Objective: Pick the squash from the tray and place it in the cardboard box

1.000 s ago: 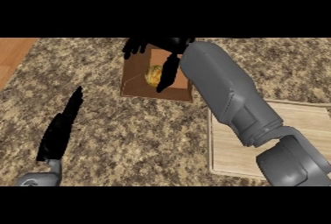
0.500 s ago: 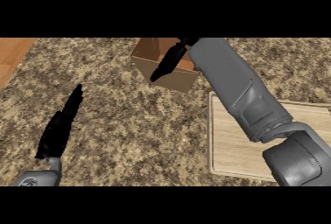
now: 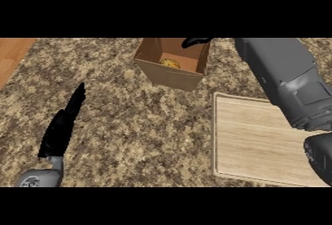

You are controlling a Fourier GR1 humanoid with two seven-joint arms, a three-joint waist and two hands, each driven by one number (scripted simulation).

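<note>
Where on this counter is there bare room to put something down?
Speckled granite between the open brown cardboard box, the pale wooden tray and the left hand is bare; so is the tray. It is crowded around the box, with the right hand above.

Granite counter [image 3: 149, 127]; wood floor strip [image 3: 13, 52] at left.

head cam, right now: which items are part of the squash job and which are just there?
Job items:
- squash, lying inside the box
- cardboard box, open, on the counter
- wooden tray, nothing on it
- right hand, by the box's far rim

Just there:
- granite counter
- left hand, open, resting at lower left
</note>
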